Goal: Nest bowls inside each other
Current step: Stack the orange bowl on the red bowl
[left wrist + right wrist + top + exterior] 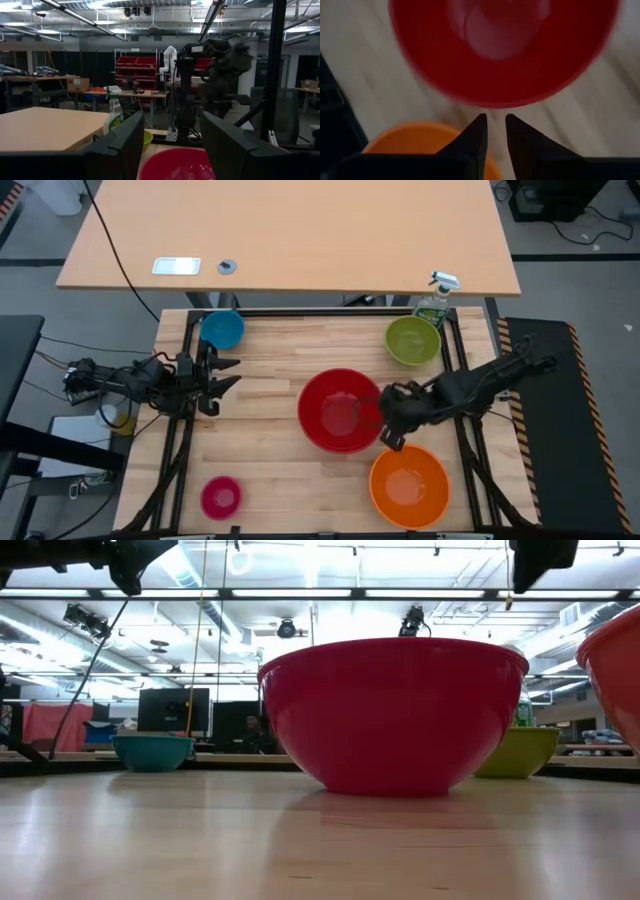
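Five bowls rest on their bases on the wooden table. The red bowl [340, 410] stands mid-table and the orange bowl [408, 485] near the front right. The lime green bowl [412, 340] is far right, the blue bowl [222, 330] far left and the pink bowl [220, 496] front left. My right gripper [388, 430] hangs above the gap between the red bowl [505, 50] and the orange bowl [415, 137]. It points down, its fingers a little apart with nothing between them. My left gripper [232, 375] is raised at the table's left, open and empty.
A green spray bottle [436, 298] stands at the far right corner behind the lime green bowl. A black frame [300, 312] borders the table. Bare wood lies between the pink and orange bowls [300, 490]. A larger tan desk [290, 230] stands beyond.
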Robot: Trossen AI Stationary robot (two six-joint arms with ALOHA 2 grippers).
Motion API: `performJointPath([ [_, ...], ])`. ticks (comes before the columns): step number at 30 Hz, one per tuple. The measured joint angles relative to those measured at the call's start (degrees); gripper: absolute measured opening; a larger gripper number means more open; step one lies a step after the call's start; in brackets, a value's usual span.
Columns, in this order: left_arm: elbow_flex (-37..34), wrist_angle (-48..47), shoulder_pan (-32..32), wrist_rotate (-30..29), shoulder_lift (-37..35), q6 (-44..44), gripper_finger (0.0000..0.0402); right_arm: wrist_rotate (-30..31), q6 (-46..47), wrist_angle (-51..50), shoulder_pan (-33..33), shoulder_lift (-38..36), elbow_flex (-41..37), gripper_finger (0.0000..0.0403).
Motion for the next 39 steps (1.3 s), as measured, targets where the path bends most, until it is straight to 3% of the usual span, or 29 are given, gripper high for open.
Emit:
performJointPath([
  [5, 0.1, 1.0, 0.0, 0.0, 0.0, 1.9, 0.0194, -6.5, -3.0, -0.3, 0.5, 5.4, 1.6, 0.008],
  [10, 2.0, 1.1, 0.0, 0.0, 0.0, 3.1, 0.0194, -13.3, 3.1, -9.7, -1.3, 9.2, 1.6, 0.0094],
  [15, 2.4, 0.6, 0.0, 0.0, 0.0, 4.5, 0.0194, -20.1, 3.8, -12.0, -0.3, 11.9, 1.6, 0.015],
  [20, 2.3, 0.2, 0.1, 0.0, 0.0, 6.1, 0.0194, -19.7, 6.7, -11.7, 1.6, 12.4, 1.3, 0.0224],
  [23, 2.3, 0.2, 0.1, 0.0, 0.0, 6.1, 0.0194, -18.5, 8.0, -13.2, 3.4, 12.4, 0.2, 0.0246],
  [34, 2.3, -1.1, 0.1, 0.0, 0.0, 4.7, 0.0194, -20.0, 10.5, -8.5, 6.7, 9.1, -10.4, 0.0207],
  [39, 2.3, -1.9, 0.1, 0.0, 0.0, 4.0, 0.0194, -21.6, 11.3, 0.3, 6.6, 7.4, -16.1, 0.0191],
])
